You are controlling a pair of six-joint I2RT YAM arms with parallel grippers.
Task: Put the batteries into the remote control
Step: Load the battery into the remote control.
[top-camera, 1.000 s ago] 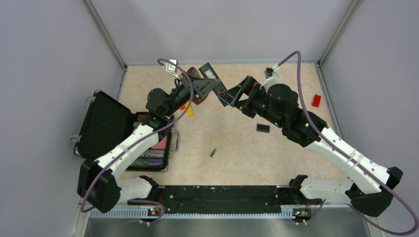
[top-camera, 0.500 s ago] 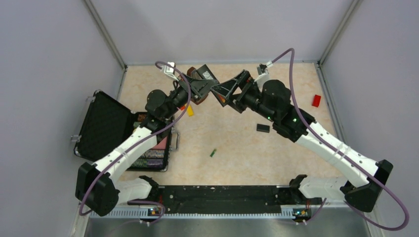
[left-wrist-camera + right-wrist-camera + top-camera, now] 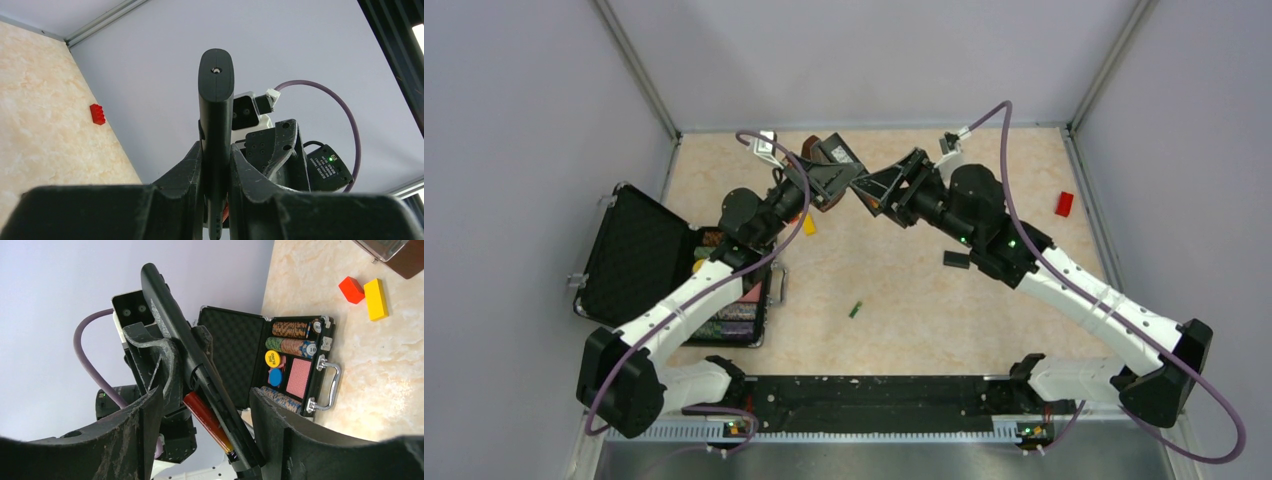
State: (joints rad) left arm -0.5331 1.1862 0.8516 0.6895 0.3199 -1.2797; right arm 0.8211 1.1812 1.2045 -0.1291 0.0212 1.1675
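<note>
L hand (image 3: 216, 167) is clenched on the remote control (image 3: 216, 100), holding it edge-on and well above the counter (image 3: 904, 290), toward the back centre. R hand (image 3: 206, 402) is right opposite and released: its fingers (image 3: 145, 425) stand wide apart on either side of the remote, touching neither it nor the L hand. In the R wrist view a battery (image 3: 207, 422), red w/ a yellowish end, lies lengthwise against the remote; can't tell if it's seated. A second battery (image 3: 856, 309) lies on the counter, well apart from both hands, w/ a small black piece (image 3: 956, 260) off to its right. An open case of poker chips (image 3: 639, 255) is at the left edge, a red block (image 3: 1064, 203) far right, and a yellow block (image 3: 809, 226) just beside the L arm
</note>
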